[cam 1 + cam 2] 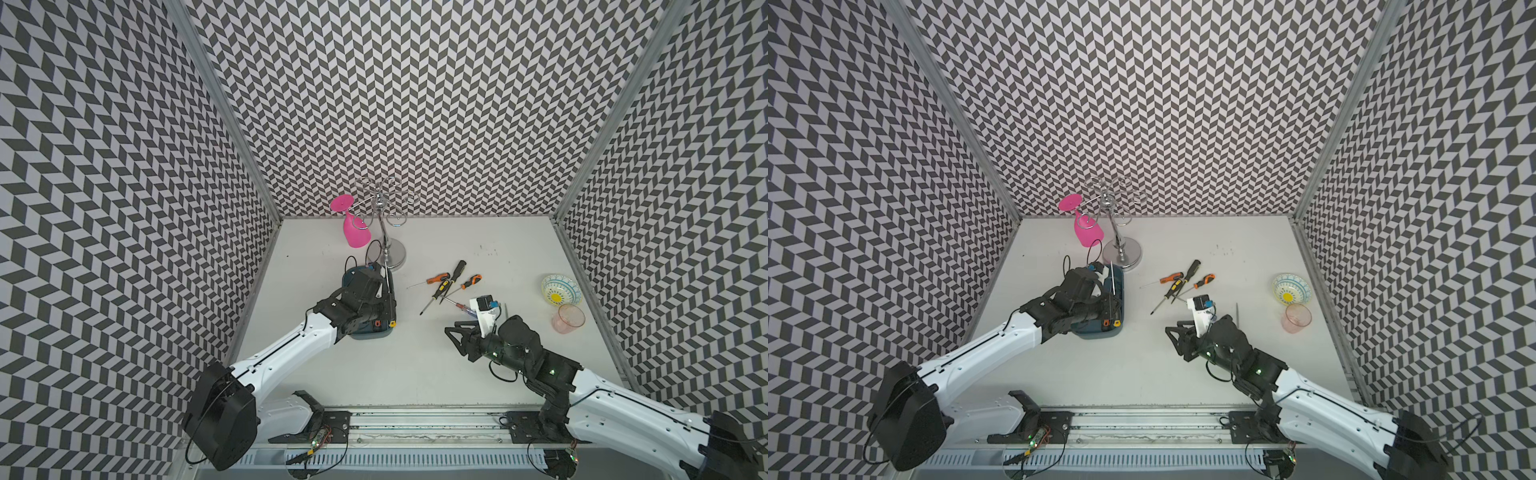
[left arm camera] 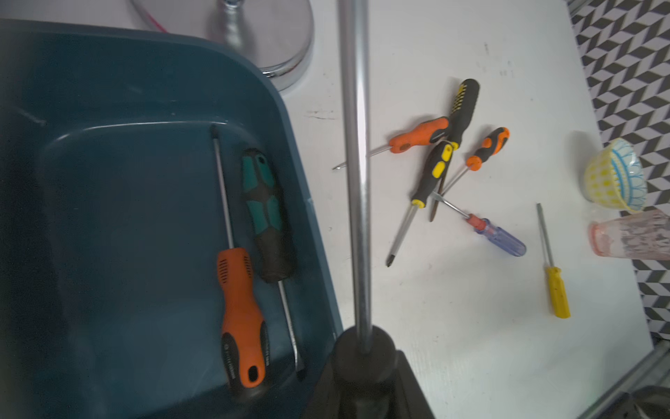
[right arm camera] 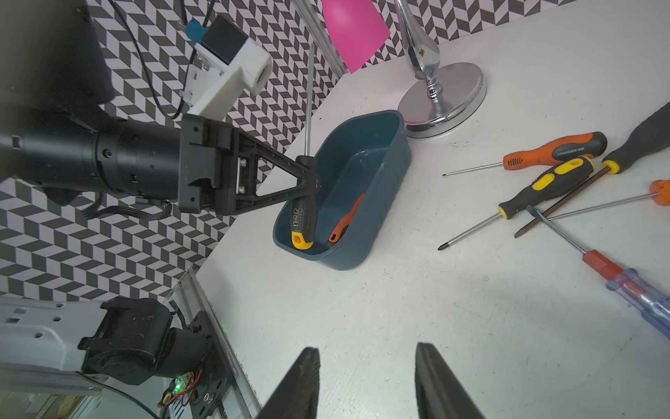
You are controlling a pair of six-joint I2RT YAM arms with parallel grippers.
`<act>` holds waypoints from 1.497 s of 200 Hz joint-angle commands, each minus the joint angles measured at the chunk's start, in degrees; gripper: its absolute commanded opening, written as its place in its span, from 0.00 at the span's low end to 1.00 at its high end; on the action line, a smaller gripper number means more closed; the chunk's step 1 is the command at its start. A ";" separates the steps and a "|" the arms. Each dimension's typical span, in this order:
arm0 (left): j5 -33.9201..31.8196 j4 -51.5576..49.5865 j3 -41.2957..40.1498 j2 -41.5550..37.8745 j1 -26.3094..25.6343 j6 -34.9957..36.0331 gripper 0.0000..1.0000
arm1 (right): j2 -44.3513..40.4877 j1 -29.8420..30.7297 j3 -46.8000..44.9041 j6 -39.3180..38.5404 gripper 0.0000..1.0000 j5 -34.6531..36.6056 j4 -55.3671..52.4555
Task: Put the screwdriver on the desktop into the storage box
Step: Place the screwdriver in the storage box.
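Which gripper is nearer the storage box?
Left. The left gripper is over the storage box, shut on a black-and-yellow screwdriver; the right gripper is open over the desktop, apart from it.

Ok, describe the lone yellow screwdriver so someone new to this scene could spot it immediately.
Start at the patterned bowl and the pink cup at the desktop's edge. Just beside the cup, apart from the crossed pile of screwdrivers, lies the yellow screwdriver. It is the only one with a plain all-yellow handle, and it lies alone.
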 commanded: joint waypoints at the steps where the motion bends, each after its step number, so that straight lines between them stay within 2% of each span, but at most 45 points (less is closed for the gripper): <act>1: -6.39 -6.58 3.27 2.34 1.13 2.24 0.00 | -0.36 0.19 -1.14 0.20 0.46 1.72 1.04; 34: -11.97 -10.16 5.95 6.23 1.54 3.06 0.00 | -1.34 0.10 -2.21 0.36 0.46 1.90 1.02; 80: -15.54 -11.08 7.62 10.43 2.42 3.45 0.00 | -2.12 0.12 -2.78 0.38 0.46 2.09 0.94; 138: -16.57 -12.56 10.86 18.10 3.30 4.82 0.00 | -2.46 0.12 -3.12 0.59 0.46 1.95 0.67; 214: -16.59 -12.57 11.55 23.37 4.00 3.89 0.00 | -3.26 0.08 -3.57 0.61 0.46 2.33 0.66; 272: -16.24 -11.98 11.90 25.13 4.03 3.80 0.10 | -3.57 0.12 -3.74 0.64 0.46 2.38 0.71; 283: -16.24 -11.87 11.98 25.46 4.06 3.73 0.14 | -3.62 0.10 -3.91 0.72 0.46 2.45 0.70; 299: -16.48 -11.93 12.06 25.66 4.17 3.63 0.26 | -3.81 0.12 -4.04 0.82 0.46 2.54 0.62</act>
